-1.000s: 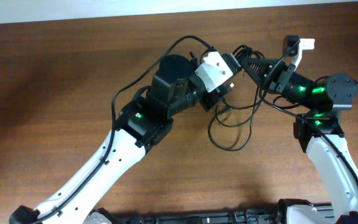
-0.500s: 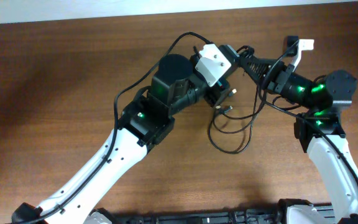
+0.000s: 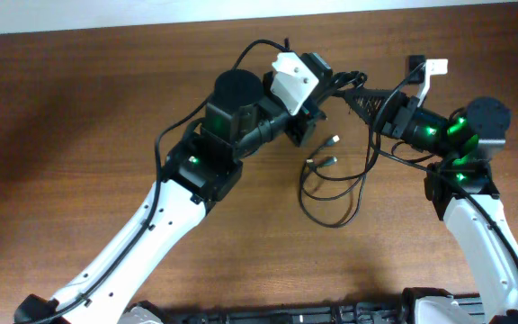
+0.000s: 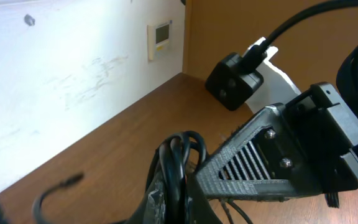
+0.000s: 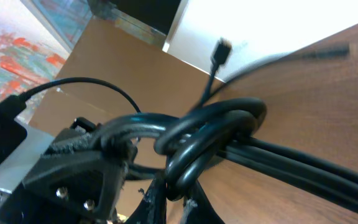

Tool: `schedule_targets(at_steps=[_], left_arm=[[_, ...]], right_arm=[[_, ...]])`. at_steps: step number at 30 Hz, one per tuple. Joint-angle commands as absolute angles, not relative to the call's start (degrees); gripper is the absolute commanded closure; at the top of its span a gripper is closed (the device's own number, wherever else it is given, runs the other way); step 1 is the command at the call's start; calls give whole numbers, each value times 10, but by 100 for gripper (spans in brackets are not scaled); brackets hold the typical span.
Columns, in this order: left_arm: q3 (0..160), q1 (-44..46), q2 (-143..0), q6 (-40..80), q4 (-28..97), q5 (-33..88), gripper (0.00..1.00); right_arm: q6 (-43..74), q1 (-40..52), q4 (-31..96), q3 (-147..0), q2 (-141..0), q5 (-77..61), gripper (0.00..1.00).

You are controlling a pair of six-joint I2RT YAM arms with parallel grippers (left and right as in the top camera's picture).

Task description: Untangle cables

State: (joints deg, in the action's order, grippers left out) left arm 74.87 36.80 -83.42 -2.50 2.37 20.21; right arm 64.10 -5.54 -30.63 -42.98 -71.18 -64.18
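The cables [image 3: 342, 83] are thin black cords, bunched and held up between my two grippers near the table's far edge. Loose loops [image 3: 331, 193] hang down to the table, with three small plug ends [image 3: 329, 142] lying beside them. My left gripper [image 3: 322, 85] is shut on the bunch from the left. My right gripper [image 3: 356, 97] is shut on it from the right, close against the left one. In the left wrist view the cords [image 4: 178, 163] run between my fingers [image 4: 157, 202]. In the right wrist view looped cords [image 5: 210, 130] sit in my gripper [image 5: 182, 199].
The table's far edge [image 3: 151, 25] meets a white wall just behind the grippers. A thicker black wire [image 3: 185, 128] runs along my left arm. The right wrist's white camera mount [image 3: 435, 68] sticks out at the back right. Brown tabletop [image 3: 79, 135] stretches to the left.
My left gripper has moved up and toward the far edge with the bunch. The plug ends below it and the loops on the table lie much as before.
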Motion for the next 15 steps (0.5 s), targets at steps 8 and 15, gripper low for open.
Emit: schedule_targets(at_steps=[8, 15], left_arm=[[764, 320, -772, -17, 39, 197, 100], [764, 320, -772, -17, 51, 197, 100]], right_arm=[[613, -57, -293, -423, -716, -647, 96], [615, -57, -294, -423, -716, -654, 85]])
